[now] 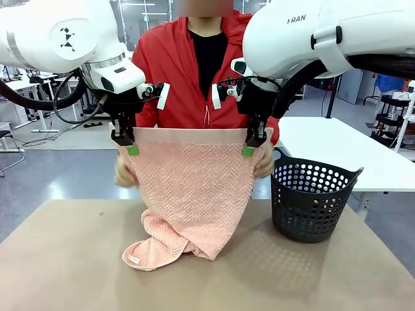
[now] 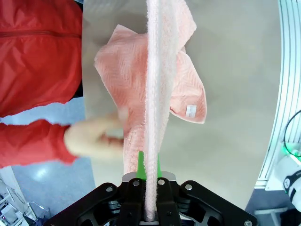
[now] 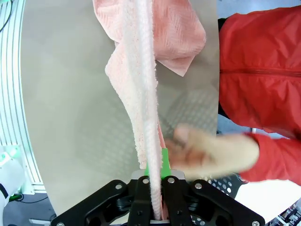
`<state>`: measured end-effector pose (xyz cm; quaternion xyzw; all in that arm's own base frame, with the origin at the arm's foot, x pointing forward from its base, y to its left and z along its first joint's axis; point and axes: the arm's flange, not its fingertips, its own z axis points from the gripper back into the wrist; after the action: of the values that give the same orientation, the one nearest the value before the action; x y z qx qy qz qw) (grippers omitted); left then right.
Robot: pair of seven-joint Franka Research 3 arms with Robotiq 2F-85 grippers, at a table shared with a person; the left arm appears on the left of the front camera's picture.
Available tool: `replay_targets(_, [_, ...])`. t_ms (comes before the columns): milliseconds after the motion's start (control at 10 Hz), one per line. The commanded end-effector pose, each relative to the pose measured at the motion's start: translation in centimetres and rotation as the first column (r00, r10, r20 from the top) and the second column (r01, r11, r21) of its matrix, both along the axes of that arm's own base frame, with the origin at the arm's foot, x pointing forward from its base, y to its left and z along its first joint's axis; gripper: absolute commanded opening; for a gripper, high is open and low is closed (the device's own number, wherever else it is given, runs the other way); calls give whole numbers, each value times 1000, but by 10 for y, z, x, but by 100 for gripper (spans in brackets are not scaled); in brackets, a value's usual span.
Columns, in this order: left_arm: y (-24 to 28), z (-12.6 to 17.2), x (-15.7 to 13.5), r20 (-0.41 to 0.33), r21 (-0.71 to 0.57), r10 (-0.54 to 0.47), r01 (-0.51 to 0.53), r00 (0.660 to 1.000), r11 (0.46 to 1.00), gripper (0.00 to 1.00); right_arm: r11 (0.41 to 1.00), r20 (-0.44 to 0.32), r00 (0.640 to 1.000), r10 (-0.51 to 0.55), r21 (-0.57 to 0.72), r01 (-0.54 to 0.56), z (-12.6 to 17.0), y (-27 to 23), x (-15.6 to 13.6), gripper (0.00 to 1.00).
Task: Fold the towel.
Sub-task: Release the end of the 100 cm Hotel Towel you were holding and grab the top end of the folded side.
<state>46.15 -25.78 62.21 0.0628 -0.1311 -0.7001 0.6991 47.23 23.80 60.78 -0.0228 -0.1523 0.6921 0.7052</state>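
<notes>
The salmon-pink towel (image 1: 191, 194) hangs by its top hem between my two grippers, its lower end bunched on the table with a white label showing. My left gripper (image 1: 131, 149) is shut on the towel's top left corner, and my right gripper (image 1: 249, 150) is shut on the top right corner. In the left wrist view the towel (image 2: 155, 94) runs edge-on up from my shut left gripper (image 2: 149, 176). The right wrist view shows the towel (image 3: 146, 94) the same way above my right gripper (image 3: 155, 176). The person's hands (image 1: 123, 173) touch the towel's sides just below both grippers.
A black perforated basket (image 1: 311, 201) stands on the brown table (image 1: 65, 259) to the right of the towel. The person in a red jacket (image 1: 188, 84) stands right behind the towel. A white table (image 1: 343, 149) sits at the far right.
</notes>
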Motion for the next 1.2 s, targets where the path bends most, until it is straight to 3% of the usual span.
replay_targets(0, [1, 0, 1, 2, 3, 1, -1, 1000, 1000, 0, 1000, 7, 1000, 4, 1, -4, 1, -1, 1, 0])
replay_targets(1100, [1, 0, 1, 2, 3, 1, -1, 1000, 1000, 0, 1000, 7, 1000, 4, 1, -4, 1, -1, 1, 0])
